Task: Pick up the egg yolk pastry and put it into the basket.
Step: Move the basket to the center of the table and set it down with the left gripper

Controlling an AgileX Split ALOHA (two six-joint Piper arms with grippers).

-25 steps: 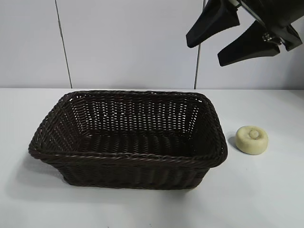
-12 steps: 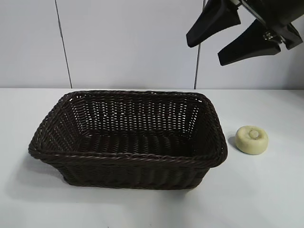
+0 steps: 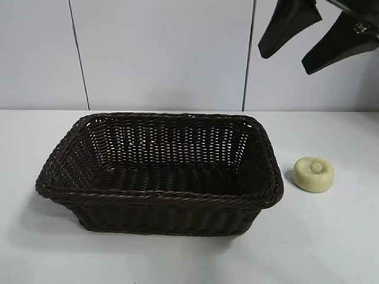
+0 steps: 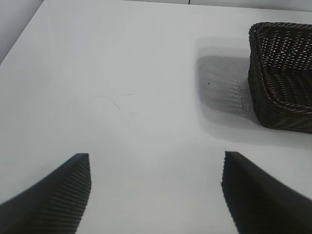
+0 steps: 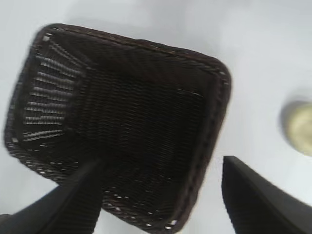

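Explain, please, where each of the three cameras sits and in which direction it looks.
Exterior view: sits on the robot's own side of the table, looking slightly down, facing the basket, the egg yolk pastry and the open right tool high above.
Left wrist view: on the left arm, looks down over bare table; open left tool and one basket corner show.
Right wrist view: on the right arm, looks steeply down into the basket.
All views share the basket.

Both grippers are plain matte black plastic: the right gripper (image 3: pixel 304 48) has long tapered wedge fingers plus a small shiny metal bit near its base, and the left gripper (image 4: pixel 156 187) has finely ribbed inner pads (image 4: pixel 78 187).
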